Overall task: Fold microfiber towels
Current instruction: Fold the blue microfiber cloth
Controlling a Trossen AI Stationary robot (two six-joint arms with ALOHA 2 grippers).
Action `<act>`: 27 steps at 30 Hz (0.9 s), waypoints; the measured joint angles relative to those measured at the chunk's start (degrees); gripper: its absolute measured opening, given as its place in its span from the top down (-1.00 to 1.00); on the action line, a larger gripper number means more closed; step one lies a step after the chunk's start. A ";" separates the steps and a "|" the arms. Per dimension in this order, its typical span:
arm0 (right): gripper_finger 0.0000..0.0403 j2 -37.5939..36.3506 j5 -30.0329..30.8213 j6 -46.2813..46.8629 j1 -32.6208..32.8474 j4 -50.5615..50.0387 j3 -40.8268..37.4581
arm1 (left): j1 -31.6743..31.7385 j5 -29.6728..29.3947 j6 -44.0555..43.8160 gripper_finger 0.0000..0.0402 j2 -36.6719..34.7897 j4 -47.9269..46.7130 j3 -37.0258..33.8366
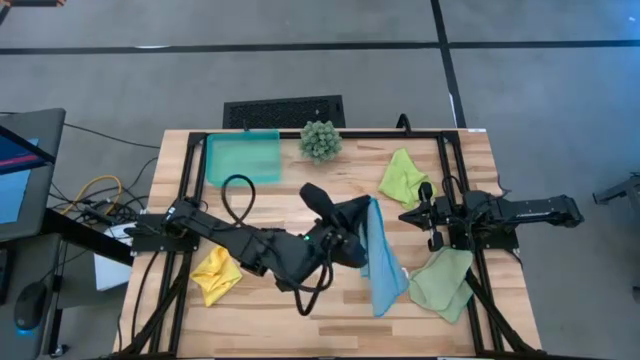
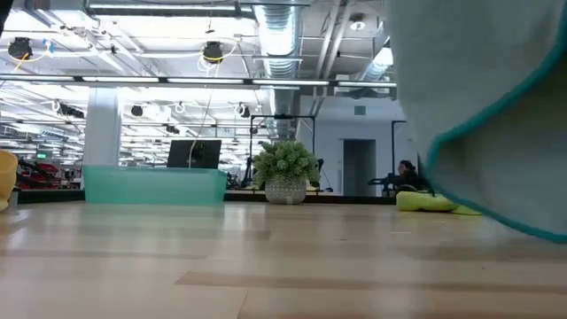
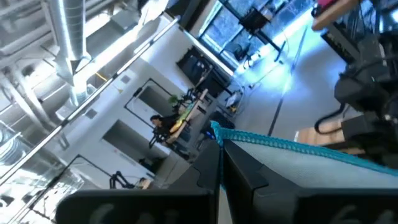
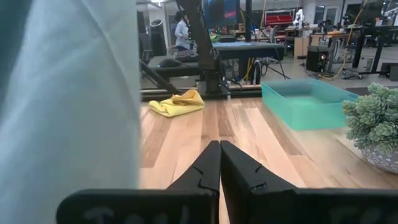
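Light blue cloth [image 1: 380, 262] hangs mid-table in the high view, pinched at its top edge by the left claw [image 1: 368, 208], whose arm reaches in high from the left. The yellow cloth [image 1: 216, 274] lies crumpled near the left rail, the lime cloth [image 1: 403, 176] toward the far right, the sage cloth [image 1: 443, 283] near the right front. The right claw [image 1: 425, 215] waits closed and empty between those two. Bare wood stays free in front of the teal tray [image 1: 243, 157] and plant [image 1: 320, 140].

Low view: the blue cloth [image 2: 496, 106] fills the right side, table open to the left.

Left wrist view: fingers [image 3: 242, 174] clamp the teal-stitched edge [image 3: 280, 144].

Right wrist view: closed fingers [image 4: 217, 168] point over open wood toward the yellow cloth [image 4: 177, 102]
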 joint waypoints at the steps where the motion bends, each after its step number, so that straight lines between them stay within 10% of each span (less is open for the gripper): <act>1: 0.83 -0.02 -0.02 0.00 -0.02 0.02 0.00 | -0.09 -0.19 -0.54 1.00 0.01 -1.17 -0.02; 12: 0.83 0.00 0.02 -29.80 -0.35 8.95 0.00 | -0.38 -2.11 -20.10 1.00 0.09 -24.17 -0.11; 27: 0.83 2.35 -10.28 6.22 2.41 12.37 -0.02 | -4.72 4.13 -77.35 1.00 -0.01 -74.97 -4.33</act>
